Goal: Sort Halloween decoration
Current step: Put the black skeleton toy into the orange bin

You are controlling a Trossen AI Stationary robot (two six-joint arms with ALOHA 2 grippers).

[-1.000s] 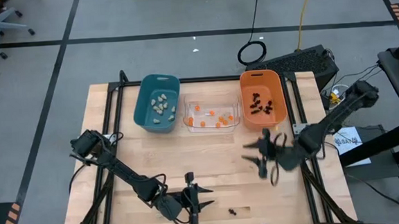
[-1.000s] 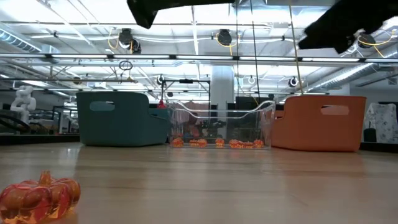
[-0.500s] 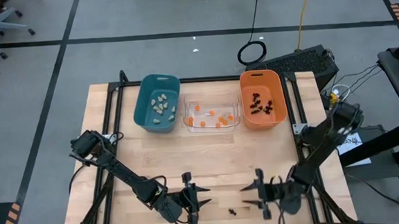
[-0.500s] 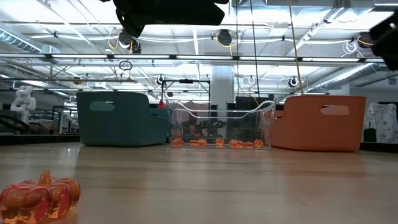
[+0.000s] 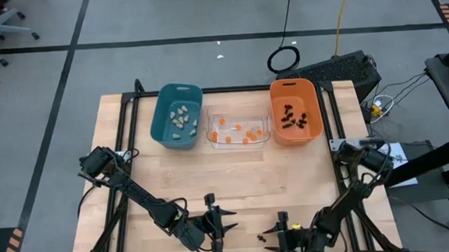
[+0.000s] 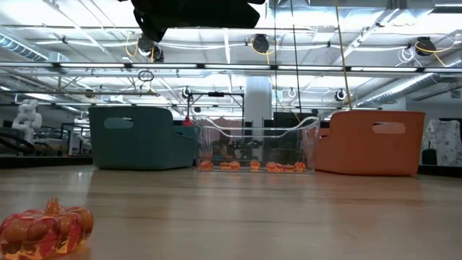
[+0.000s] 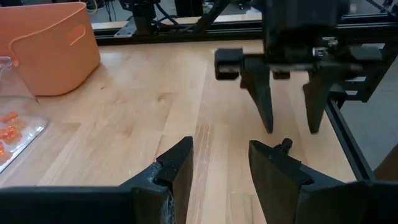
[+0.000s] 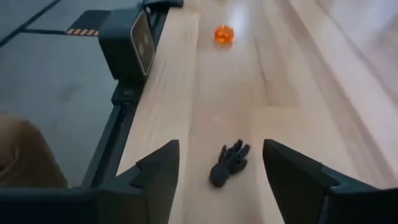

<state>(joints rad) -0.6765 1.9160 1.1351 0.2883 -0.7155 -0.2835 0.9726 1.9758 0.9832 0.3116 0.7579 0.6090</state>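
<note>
The wooden surface fills the middle of the high view. Along its upper edge stand a teal bin of pale lumps, a clear bin of orange pieces and an orange bin of black ones. At bottom centre the right gripper, fingers part open and empty, sits just beside a black spidery trinket. The left gripper, bottom left of centre, is part open, holding nothing. An orange pumpkin trinket lies lower left in the low view.

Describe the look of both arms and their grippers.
Both arms are dark, slender and jointed. The left gripper and the right gripper each carry two black tapered fingers with angular, wedge-like tips, mounted on a boxy black block. The right gripper shows a small yellow mark near its wrist.
</note>
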